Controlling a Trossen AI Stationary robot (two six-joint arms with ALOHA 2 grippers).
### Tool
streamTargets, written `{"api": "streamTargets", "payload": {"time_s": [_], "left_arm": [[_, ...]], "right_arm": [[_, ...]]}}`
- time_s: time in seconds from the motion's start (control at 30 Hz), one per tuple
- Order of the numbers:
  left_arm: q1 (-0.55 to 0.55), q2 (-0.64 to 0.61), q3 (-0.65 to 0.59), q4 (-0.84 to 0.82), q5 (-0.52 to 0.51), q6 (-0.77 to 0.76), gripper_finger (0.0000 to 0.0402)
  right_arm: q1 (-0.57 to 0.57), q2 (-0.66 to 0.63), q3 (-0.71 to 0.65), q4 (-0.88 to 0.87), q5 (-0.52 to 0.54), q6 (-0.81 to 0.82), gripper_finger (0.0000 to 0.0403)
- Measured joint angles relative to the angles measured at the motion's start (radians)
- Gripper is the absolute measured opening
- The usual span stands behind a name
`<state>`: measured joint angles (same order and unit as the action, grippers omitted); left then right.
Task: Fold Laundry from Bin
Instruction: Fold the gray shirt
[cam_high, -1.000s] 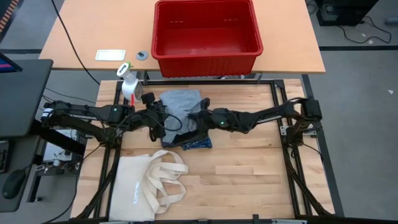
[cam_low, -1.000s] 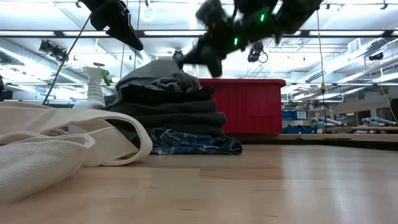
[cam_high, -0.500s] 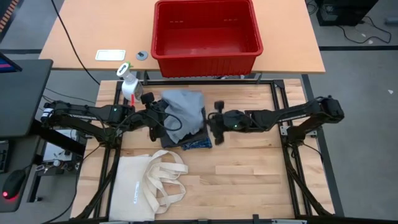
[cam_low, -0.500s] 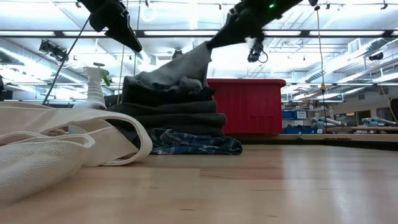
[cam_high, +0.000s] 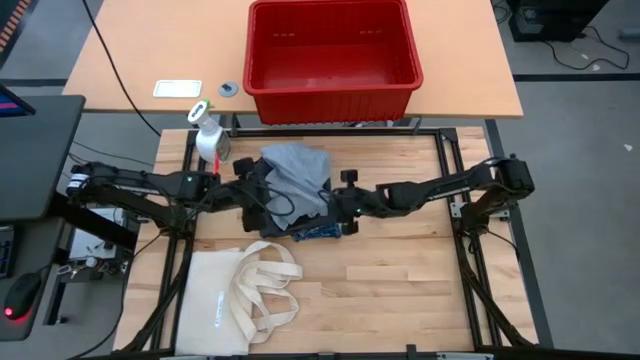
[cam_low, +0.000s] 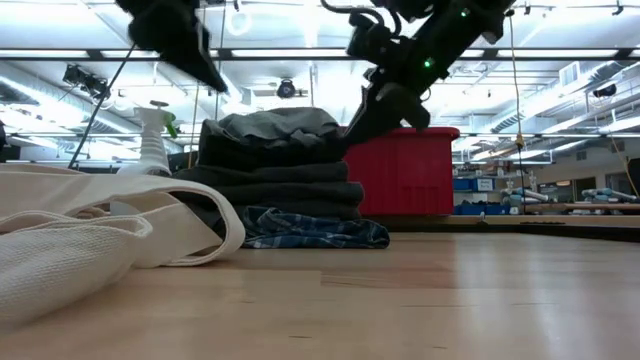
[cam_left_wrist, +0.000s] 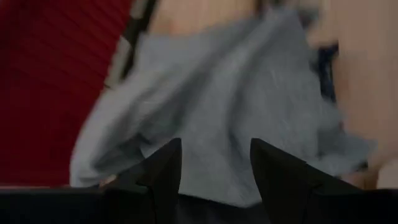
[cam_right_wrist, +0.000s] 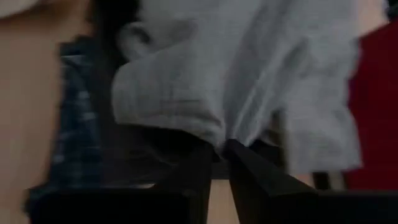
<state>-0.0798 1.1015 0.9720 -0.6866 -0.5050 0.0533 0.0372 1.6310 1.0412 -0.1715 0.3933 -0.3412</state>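
Jaws: left gripper (cam_left_wrist: 214, 163) open, empty, above grey top piece (cam_high: 297, 176); right gripper (cam_right_wrist: 219, 163) nearly shut, pinching its edge. Soft, light, floppy; best pinched at corners. Resting on folded stack (cam_low: 275, 185), near empty red bin (cam_high: 331, 52).

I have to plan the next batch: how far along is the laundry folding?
Nearly done. The red bin looks empty, and the blue plaid shirt and dark pieces lie stacked. In hand: the light grey piece on top, rumpled, with the right gripper at its edge and the left gripper beside it. Left: smoothing that top piece.
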Motion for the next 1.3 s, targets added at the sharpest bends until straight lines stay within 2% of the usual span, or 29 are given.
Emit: {"api": "streamTargets", "payload": {"time_s": [0.13,0.37,0.47,0.57,0.63,0.73,0.83,0.87,1.1,1.3], "left_arm": [[0.024,0.023,-0.07,0.024,0.006,0.022,0.0194],[0.085,0.062,-0.096,0.045,-0.082,0.076,0.0194],[0.138,0.09,-0.096,0.06,-0.073,0.125,0.0194],[0.194,0.124,-0.096,0.104,-0.025,0.184,0.0194],[0.226,0.15,-0.096,0.149,0.043,0.245,0.0186],[0.252,0.186,-0.097,0.154,0.189,0.328,0.0138],[0.236,0.194,-0.095,0.142,0.199,0.333,0.0042],[0.225,0.189,-0.089,0.136,0.195,0.325,0.0022],[0.052,0.05,-0.036,0.095,0.196,0.306,0.0006],[-0.073,-0.068,-0.012,0.142,0.228,0.244,0.0004]], "right_arm": [[-0.001,-0.047,0.0,-0.003,0.037,-0.006,0.0082],[-0.003,-0.113,0.0,0.017,-0.027,-0.018,0.0111],[-0.003,-0.115,0.001,0.03,-0.055,-0.018,0.0113],[-0.003,-0.112,0.001,0.028,-0.097,-0.018,0.0113],[-0.003,-0.111,0.001,0.029,-0.121,-0.012,0.0113],[-0.003,-0.111,0.001,0.028,-0.123,0.002,0.0113],[-0.002,-0.112,0.001,0.007,-0.1,0.009,0.0113],[0.0,-0.112,0.001,-0.003,-0.091,0.009,0.0113],[0.002,-0.113,0.001,-0.012,0.001,0.002,0.0113],[0.001,-0.113,0.001,0.02,0.0,-0.013,0.0113]]}}
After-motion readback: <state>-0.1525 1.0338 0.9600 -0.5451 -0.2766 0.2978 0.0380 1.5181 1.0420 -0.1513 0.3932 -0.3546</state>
